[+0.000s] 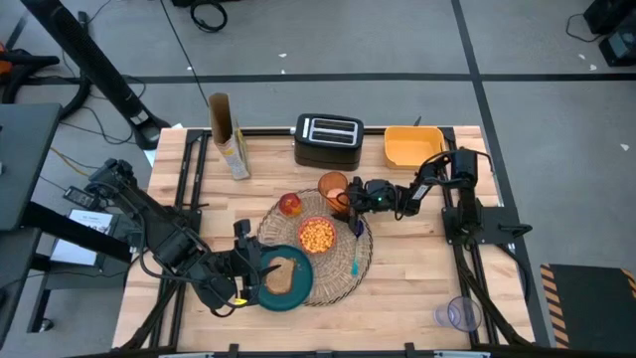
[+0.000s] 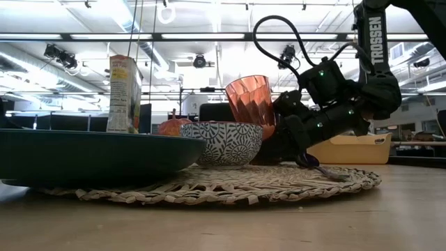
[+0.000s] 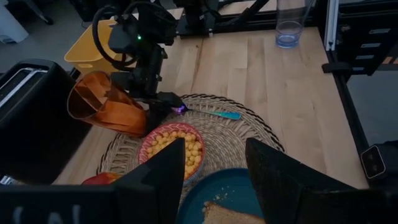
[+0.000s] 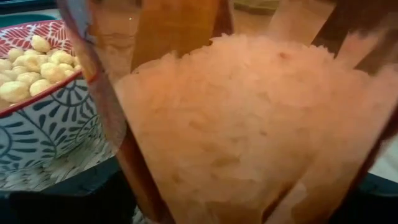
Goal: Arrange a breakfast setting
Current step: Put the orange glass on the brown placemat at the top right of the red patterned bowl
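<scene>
A round woven placemat [image 1: 338, 273] lies mid-table. On it sit a dark teal plate [image 1: 301, 262] with a toast slice [image 1: 281, 274], a patterned bowl [image 1: 317, 235] of yellow cereal and a blue spoon [image 1: 356, 249]. A red apple [image 1: 290, 204] rests at its far left rim. The orange cup [image 2: 249, 101] is tilted at the mat's far edge. My right gripper [image 1: 346, 196] is open, its fingers either side of the cup's lower part. My left gripper [image 3: 214, 165] hangs open above the plate with nothing between its fingers. My right gripper reaches in nearly level from the table's right, and the cup's lower wall [image 4: 236, 124] fills the space between its fingers. The cup is tilted on the placemat. Whether the fingers touch the wall I cannot tell.
A black toaster [image 1: 328, 141] and a yellow bin [image 1: 412, 144] stand along the far edge. A cereal box [image 1: 231, 149] stands at the far left. A clear glass [image 1: 459, 314] sits near the front right corner. Bare wood lies right of the mat.
</scene>
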`<state>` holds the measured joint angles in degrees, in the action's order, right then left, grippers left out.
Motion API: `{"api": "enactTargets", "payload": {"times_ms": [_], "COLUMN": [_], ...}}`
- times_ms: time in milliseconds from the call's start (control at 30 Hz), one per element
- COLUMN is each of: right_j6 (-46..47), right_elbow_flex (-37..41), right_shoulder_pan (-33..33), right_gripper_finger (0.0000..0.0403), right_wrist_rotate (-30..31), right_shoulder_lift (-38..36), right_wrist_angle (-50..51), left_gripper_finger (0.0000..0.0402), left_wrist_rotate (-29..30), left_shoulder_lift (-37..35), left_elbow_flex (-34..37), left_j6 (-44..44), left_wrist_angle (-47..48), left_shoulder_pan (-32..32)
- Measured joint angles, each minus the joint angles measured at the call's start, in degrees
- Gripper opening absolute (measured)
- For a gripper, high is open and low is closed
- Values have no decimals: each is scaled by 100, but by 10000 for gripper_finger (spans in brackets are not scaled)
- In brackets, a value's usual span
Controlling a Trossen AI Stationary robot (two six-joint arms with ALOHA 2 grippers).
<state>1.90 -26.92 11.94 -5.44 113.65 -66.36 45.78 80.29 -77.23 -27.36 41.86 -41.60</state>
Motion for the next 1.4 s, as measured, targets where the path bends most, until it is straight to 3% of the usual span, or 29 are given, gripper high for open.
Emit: {"api": "enactTargets", "payload": {"times_ms": [200, 567, 1167, 1400], "right_j6": [1, 5, 104, 153], "right_elbow_flex": [0, 7, 996, 1150], "right_shoulder_pan": [0, -2, -126, -405], "right_gripper_finger": [393, 386, 382, 382], "right_wrist_rotate": [-109, -54, 336, 682], "right_shoulder_lift": [0, -65, -1311, -2005], "right_wrist_angle": [17, 86, 156, 787], "left_gripper_finger": [178, 178, 178, 178], "left_wrist_rotate": [0, 0, 2, 68], "left_shoulder_lift": [0, 0, 0, 0], "left_elbow_flex": [0, 0, 0, 0], "left_j6": [5, -4, -39, -39], "left_wrist_angle": [-2, 33, 44, 42], "left_shoulder_pan": [0, 0, -7, 9]}}
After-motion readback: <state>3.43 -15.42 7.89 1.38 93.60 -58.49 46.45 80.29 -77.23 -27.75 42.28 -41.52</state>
